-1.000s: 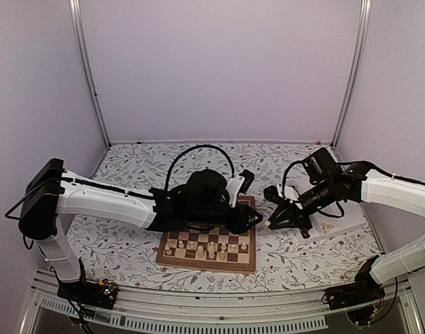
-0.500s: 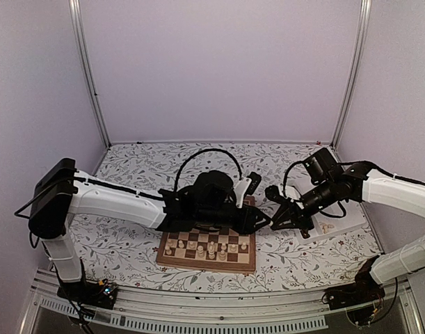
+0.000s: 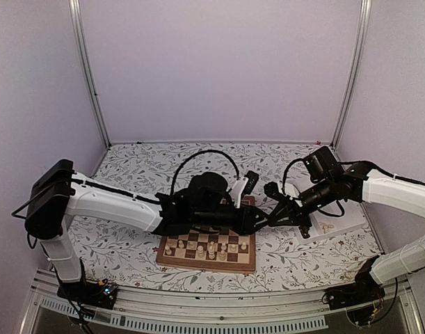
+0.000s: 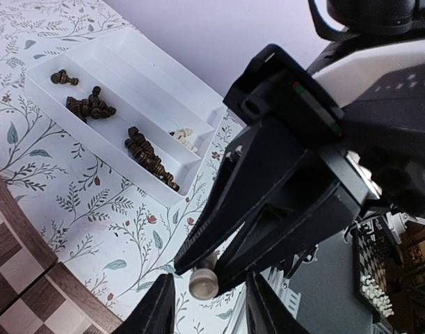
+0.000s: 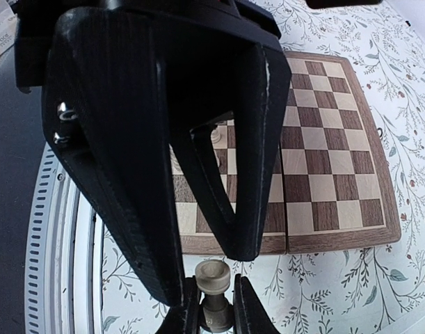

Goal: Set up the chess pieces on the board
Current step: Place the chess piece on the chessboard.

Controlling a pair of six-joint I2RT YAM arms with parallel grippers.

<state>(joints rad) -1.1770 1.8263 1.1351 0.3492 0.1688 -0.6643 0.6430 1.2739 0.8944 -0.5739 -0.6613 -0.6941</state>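
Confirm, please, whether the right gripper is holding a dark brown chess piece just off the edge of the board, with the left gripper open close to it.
Nearly: the chess piece in the right gripper is pale cream, not dark brown, as the right wrist view shows. It is just off the edge of the board, with the left gripper open close to it.

Top view: left arm [image 3: 122, 205] covers far half of board [image 3: 205, 265]; squares there hidden. Pale chess pieces [image 3: 211, 247] on near ranks too small to type. White tray [image 3: 348, 224] mostly behind right arm [image 3: 396, 186].

Left wrist view: only board corner shows, rest cut by edge. Dark chess pieces [image 4: 146, 149] in tray mostly bunched together.

Right wrist view: held pale chess piece [image 5: 215, 299] cut off at bottom edge. Left gripper [image 5: 209, 276] hides board centre.
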